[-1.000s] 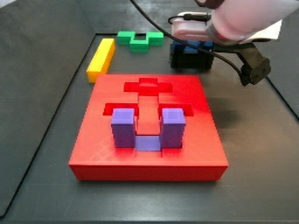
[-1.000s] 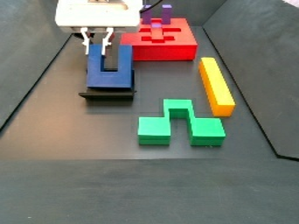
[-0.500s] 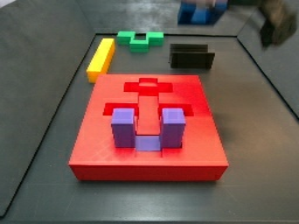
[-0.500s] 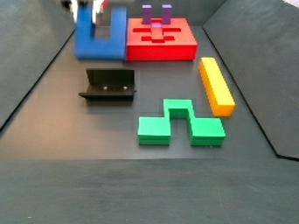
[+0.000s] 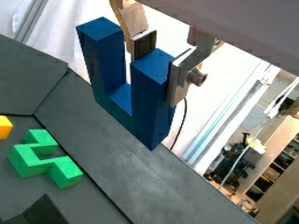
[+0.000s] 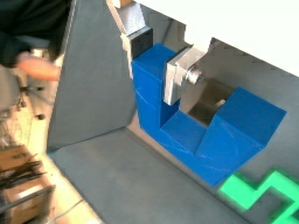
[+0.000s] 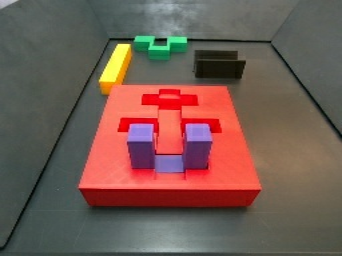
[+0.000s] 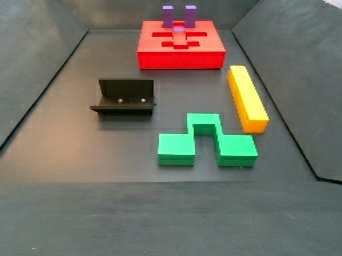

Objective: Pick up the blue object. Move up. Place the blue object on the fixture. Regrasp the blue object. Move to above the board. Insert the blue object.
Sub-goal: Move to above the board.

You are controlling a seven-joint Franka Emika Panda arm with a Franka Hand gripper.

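The blue object (image 5: 126,83) is held off the tabletop (image 8: 120,180), clamped by one of its two prongs in the pincer (image 5: 163,58); both wrist views show the silver fingers (image 6: 181,73) pressed against opposite faces of that prong, with the notch and the free prong beside them. Neither the block nor the pincer appears in either side view, so both are above what those cameras cover. In a wrist view the green block (image 5: 40,157) lies far below on the dark tabletop, with a sliver of the yellow bar (image 5: 5,127) at the frame edge. In both side views the fixture (image 8: 124,98) stands with nothing on it. The board (image 7: 170,146) carries the purple block (image 7: 168,147) upright in a recess near one end, prongs up, with a cross-shaped recess (image 7: 170,99) beyond it. The yellow bar and green block lie apart from the board, near the fixture
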